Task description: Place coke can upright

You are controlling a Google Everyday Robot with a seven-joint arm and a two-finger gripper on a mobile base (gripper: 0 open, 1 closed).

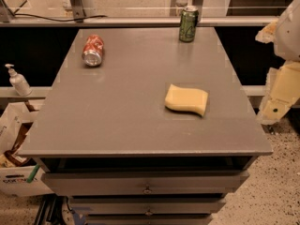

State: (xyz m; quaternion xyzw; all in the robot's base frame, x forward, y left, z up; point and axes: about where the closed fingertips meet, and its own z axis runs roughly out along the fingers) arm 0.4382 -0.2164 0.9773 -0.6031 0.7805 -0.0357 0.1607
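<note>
The coke can (pixel 93 50) is red with white lettering. It lies on its side at the far left of the grey table top (pixel 122 111), with its silver end facing the camera. My gripper (pixel 280 95) is a cream-coloured part of the arm at the right edge of the view. It is beyond the table's right side, far from the coke can, and holds nothing that I can see.
A green can (pixel 188 24) stands upright at the table's far edge, right of centre. A yellow sponge (pixel 186 99) lies flat on the right half. Drawers (pixel 146 183) are below the top. A pump bottle (pixel 18 80) and a cardboard box (pixel 16 146) are at the left.
</note>
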